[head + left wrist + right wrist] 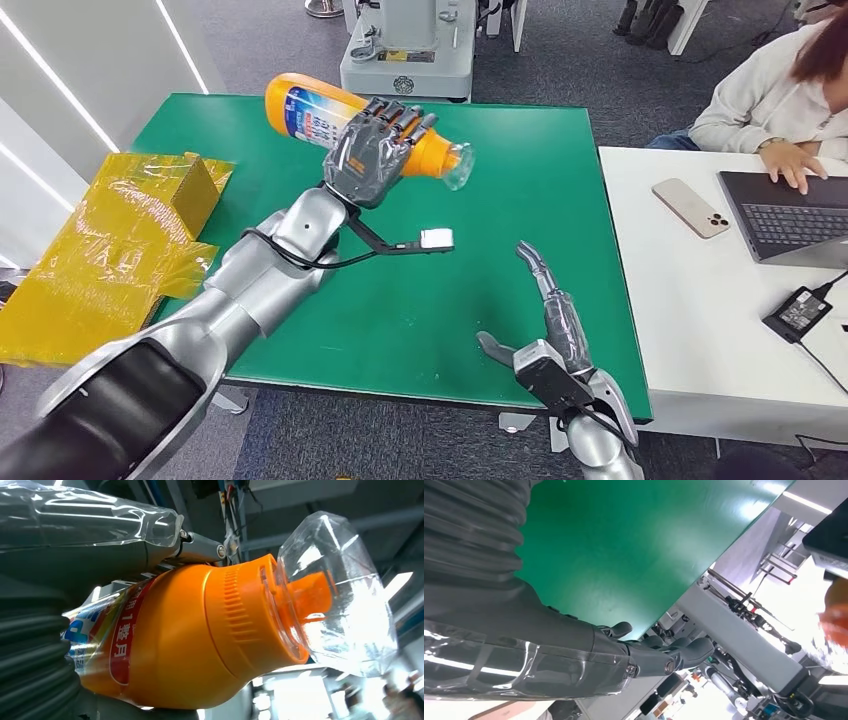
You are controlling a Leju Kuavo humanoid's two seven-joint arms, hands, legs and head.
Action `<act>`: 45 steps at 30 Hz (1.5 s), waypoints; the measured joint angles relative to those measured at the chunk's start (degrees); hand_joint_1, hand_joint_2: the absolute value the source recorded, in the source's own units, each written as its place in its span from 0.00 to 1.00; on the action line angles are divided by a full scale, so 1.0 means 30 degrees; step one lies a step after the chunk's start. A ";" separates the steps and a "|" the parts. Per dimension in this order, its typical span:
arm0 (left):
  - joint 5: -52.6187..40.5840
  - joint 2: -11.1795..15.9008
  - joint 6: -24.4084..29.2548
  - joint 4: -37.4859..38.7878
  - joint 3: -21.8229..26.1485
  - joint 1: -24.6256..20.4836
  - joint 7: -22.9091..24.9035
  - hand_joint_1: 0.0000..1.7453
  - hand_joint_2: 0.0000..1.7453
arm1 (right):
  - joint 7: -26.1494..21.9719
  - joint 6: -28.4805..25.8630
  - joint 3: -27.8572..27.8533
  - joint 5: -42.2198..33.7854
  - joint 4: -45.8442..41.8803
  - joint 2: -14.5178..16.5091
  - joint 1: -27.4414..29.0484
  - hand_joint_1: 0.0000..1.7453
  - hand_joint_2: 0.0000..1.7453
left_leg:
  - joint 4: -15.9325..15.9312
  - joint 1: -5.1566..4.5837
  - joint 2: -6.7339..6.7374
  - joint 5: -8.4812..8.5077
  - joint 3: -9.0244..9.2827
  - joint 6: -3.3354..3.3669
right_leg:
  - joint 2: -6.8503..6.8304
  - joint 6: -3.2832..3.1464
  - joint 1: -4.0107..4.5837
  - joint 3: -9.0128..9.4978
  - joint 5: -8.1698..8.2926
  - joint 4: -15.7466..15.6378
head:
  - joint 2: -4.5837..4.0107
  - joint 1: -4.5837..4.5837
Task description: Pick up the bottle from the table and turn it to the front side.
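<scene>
My left hand (375, 150) holds an orange bottle (305, 108) lifted above the green table (500, 290), lying sideways with its clear cap (457, 165) toward the right. The blue and red label faces up and away. From the left wrist, the orange bottle (190, 640) and its clear cap (345, 595) sit close against my left hand (45, 645). My right hand (550, 320) hovers open over the table's near right part, fingers stretched forward, holding nothing. The right wrist view has my right hand (589, 645) above the green table (634, 540).
Yellow plastic-wrapped boxes (120, 240) lie on the table's left end. A white desk (700, 300) at the right carries a phone (690, 207), a laptop (790, 215) and a black power brick (797, 312). A person (770, 90) sits there typing. A grey machine base (405, 60) stands beyond the table.
</scene>
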 joint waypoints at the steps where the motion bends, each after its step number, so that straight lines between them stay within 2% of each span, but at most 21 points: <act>1: -0.0097 0.0279 -0.0226 0.0223 -0.0218 -0.0259 0.0210 1.00 1.00 | -0.0076 -0.0004 -0.0009 -0.0082 -0.0078 -0.0071 0.0078 0.00 1.00 | 0.0000 0.0002 0.0007 0.0000 0.0003 -0.0001 | 0.0005 -0.0002 0.0001 -0.0001 0.0001 0.0003 | 0.0000 0.0000; 5: -0.0151 0.0587 -0.0466 0.0449 -0.0456 -0.0551 0.0348 1.00 1.00 | -0.0184 -0.0013 -0.0020 -0.0207 -0.0153 -0.0155 0.0165 0.00 1.00 | 0.0000 0.0005 0.0017 0.0002 0.0006 -0.0003 | 0.0012 -0.0004 0.0003 -0.0004 0.0002 0.0005 | 0.0000 0.0002; 6: -0.0179 0.0937 -0.0682 0.0672 -0.0672 -0.0833 0.0372 1.00 1.00 | -0.0313 -0.0095 -0.0042 -0.0342 -0.0219 -0.0255 0.0260 0.00 1.00 | -0.0002 0.0006 0.0018 0.0003 0.0006 -0.0004 | 0.0013 -0.0006 0.0005 -0.0006 0.0003 0.0008 | 0.0000 0.0000; 10: -0.0202 0.3798 -0.1150 0.2027 -0.1728 -0.2354 0.0108 1.00 1.00 | -0.1130 -0.0481 -0.0190 -0.1471 -0.0496 -0.0998 0.0684 0.00 1.00 | -0.0010 0.0006 0.0019 0.0005 -0.0001 -0.0008 | 0.0017 -0.0010 0.0010 -0.0014 0.0001 0.0022 | 0.0000 0.0000; 15: 0.0887 0.5181 -0.1923 0.2385 -0.1684 -0.2473 0.0135 1.00 1.00 | -0.1326 -0.0565 -0.0189 -0.2283 -0.0488 -0.1182 0.0664 0.00 1.00 | -0.0010 0.0004 0.0027 0.0005 -0.0007 -0.0009 | 0.0024 -0.0012 0.0008 -0.0014 0.0003 0.0022 | 0.0000 0.0004; 18: 0.2604 0.5841 -0.3106 0.2578 -0.1142 -0.2583 -0.0081 1.00 1.00 | -0.1348 -0.0563 -0.0189 -0.2543 -0.0507 -0.1280 0.0686 0.00 1.00 | -0.0006 0.0004 0.0038 0.0006 -0.0001 -0.0010 | 0.0037 -0.0016 0.0008 -0.0021 0.0006 0.0022 | 0.0000 0.0000; 24: 0.6223 0.6512 -0.7143 0.3127 0.1670 -0.3163 0.0483 1.00 1.00 | -0.1314 -0.0261 -0.0186 -0.2867 -0.0856 -0.1459 0.0703 0.00 1.00 | -0.0010 0.0007 0.0026 0.0013 -0.0011 -0.0022 | 0.0023 -0.0017 0.0010 -0.0021 0.0006 0.0025 | 0.0000 -0.0002; 29: 0.6502 0.7075 -0.8705 0.3508 0.3556 -0.3328 0.1474 1.00 1.00 | -0.1335 0.0417 -0.0186 -0.3358 -0.0864 -0.1588 0.0418 0.00 1.00 | -0.0010 0.0007 0.0023 0.0013 -0.0009 -0.0024 | 0.0022 -0.0017 0.0009 -0.0023 0.0005 0.0026 | 0.0000 0.0002; 36: 0.4956 0.7383 -1.0343 0.3912 0.3955 -0.3360 0.2529 1.00 1.00 | -0.1865 0.0751 -0.0137 -0.4251 -0.0545 -0.1971 -0.0137 0.00 1.00 | -0.0006 0.0004 0.0010 0.0015 -0.0014 -0.0025 | 0.0003 -0.0016 0.0007 -0.0020 0.0007 0.0025 | 0.0000 0.0005; 45: 0.4706 0.7246 -1.0474 0.4098 0.3955 -0.3316 0.2306 1.00 1.00 | -0.1924 0.0424 0.0076 -0.4787 -0.0466 -0.2271 -0.0214 0.00 1.00 | -0.0004 0.0004 0.0011 0.0013 -0.0015 -0.0024 | 0.0005 -0.0016 0.0006 -0.0022 0.0006 0.0022 | 0.0000 0.0003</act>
